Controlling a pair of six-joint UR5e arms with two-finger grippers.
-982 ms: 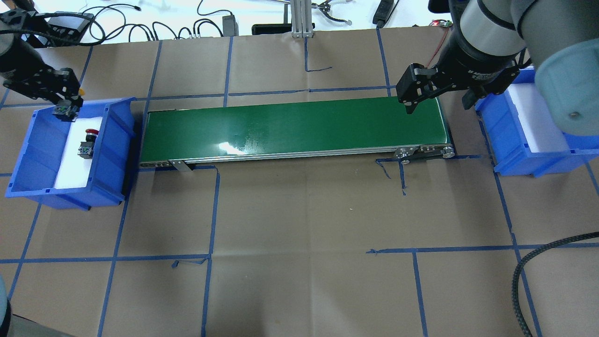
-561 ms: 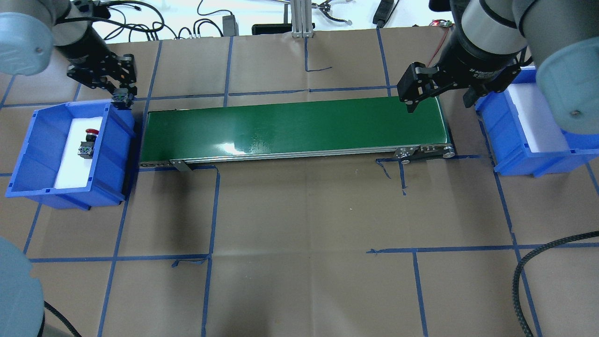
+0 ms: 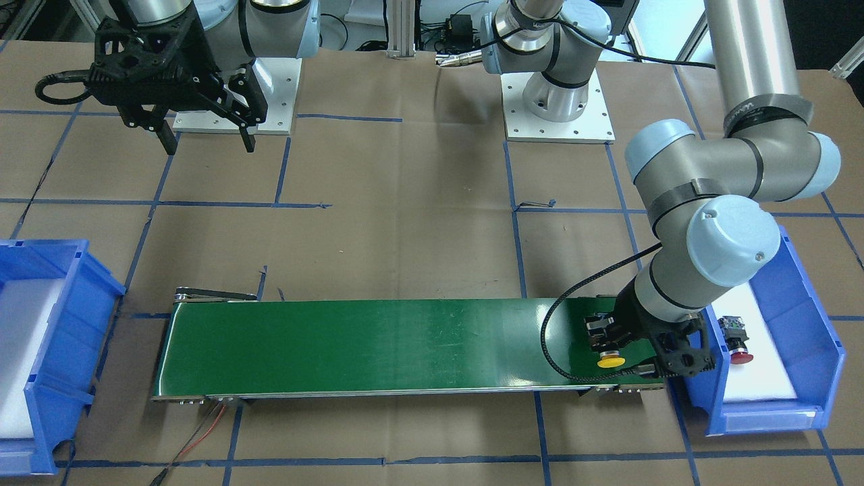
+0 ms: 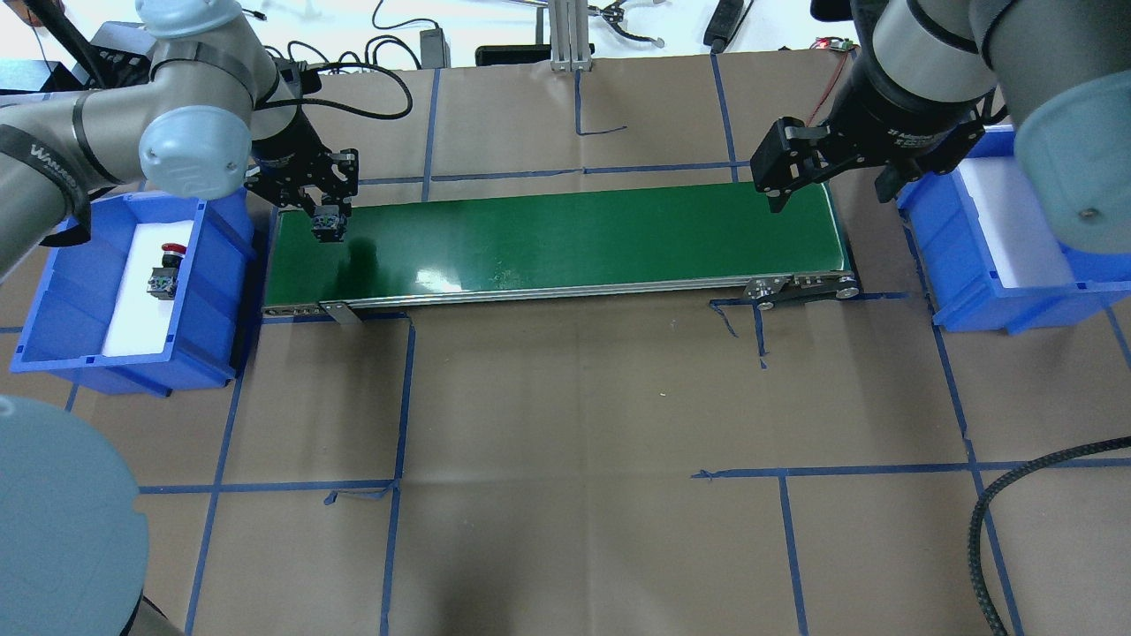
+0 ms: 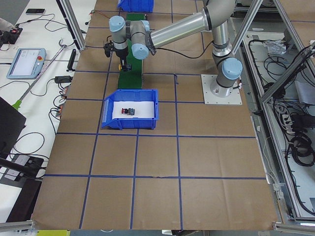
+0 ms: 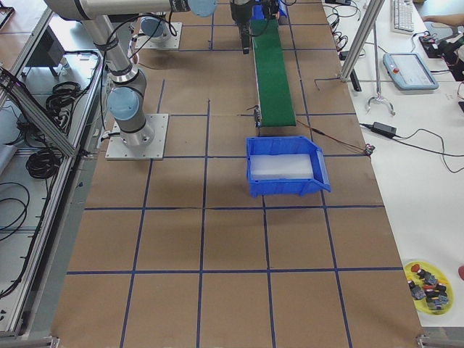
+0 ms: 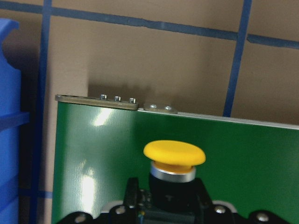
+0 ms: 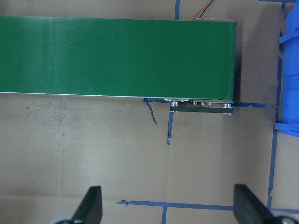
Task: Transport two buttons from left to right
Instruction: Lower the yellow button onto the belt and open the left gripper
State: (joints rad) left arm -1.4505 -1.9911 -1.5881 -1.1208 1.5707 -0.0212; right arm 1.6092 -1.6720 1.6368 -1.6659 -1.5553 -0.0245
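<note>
Button [image 7: 174, 161], yellow mushroom cap on black body, gripped by left claw [image 4: 327, 221]; right claw [image 3: 208, 144] open.

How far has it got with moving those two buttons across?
Done: nothing delivered; the right bin holds only white padding. In hand: the left gripper holds the yellow button over the belt's left end. Left: getting it to the right bin, past the open right gripper at the belt's other end, then the red button, which lies in the left bin.
</note>
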